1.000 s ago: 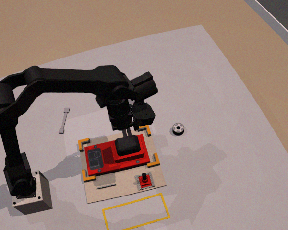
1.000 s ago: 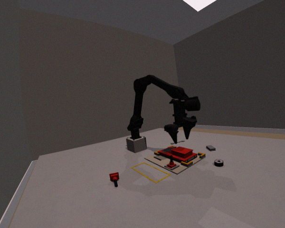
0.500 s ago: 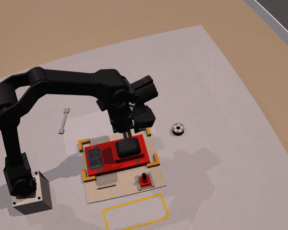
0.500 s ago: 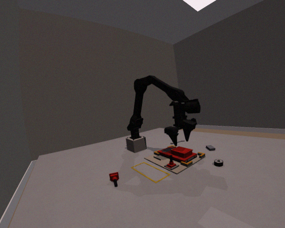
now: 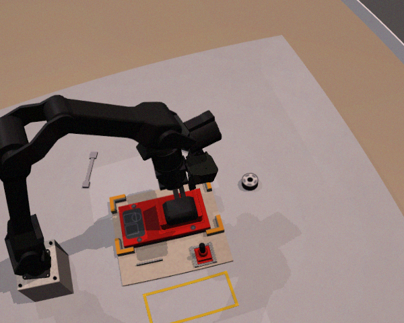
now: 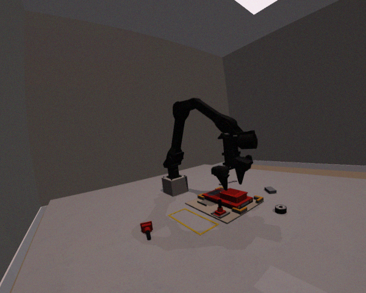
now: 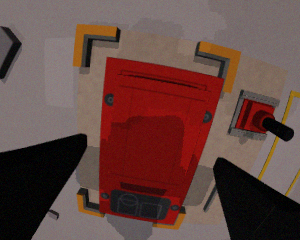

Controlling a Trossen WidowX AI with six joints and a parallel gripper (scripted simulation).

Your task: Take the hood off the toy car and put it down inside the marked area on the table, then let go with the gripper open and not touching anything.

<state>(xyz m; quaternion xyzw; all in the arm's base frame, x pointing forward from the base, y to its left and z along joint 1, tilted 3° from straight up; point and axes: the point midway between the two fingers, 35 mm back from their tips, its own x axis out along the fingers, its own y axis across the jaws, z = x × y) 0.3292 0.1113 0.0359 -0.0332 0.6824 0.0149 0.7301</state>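
Note:
The toy car [image 5: 134, 222] [image 7: 140, 201] lies on a beige board [image 5: 176, 269] [image 6: 196, 204]. Its raised red hood [image 5: 174, 225] [image 6: 233, 197] [image 7: 155, 102] sits on it, at the end away from the dark panel. My gripper [image 6: 233, 186] [image 7: 152, 152] is open and empty above the car. In the wrist view its fingers stand wide, one on each side of the car. In the top view a finger hides part of the hood. The marked area, a yellow outline [image 5: 184, 283] [image 6: 184, 224] [image 7: 268, 160], lies on the table beside the board, with nothing in it.
Orange corner brackets [image 5: 116, 252] [image 6: 240, 210] [image 7: 95, 31] surround the car. A red piece with a black peg [image 5: 203, 255] [image 6: 220, 212] stands on the board near the outline. A similar piece [image 6: 146, 227], a wheel [image 5: 250, 181] [image 6: 280, 209], a grey block [image 6: 270, 190] and a bar [image 5: 89, 170] lie on the table.

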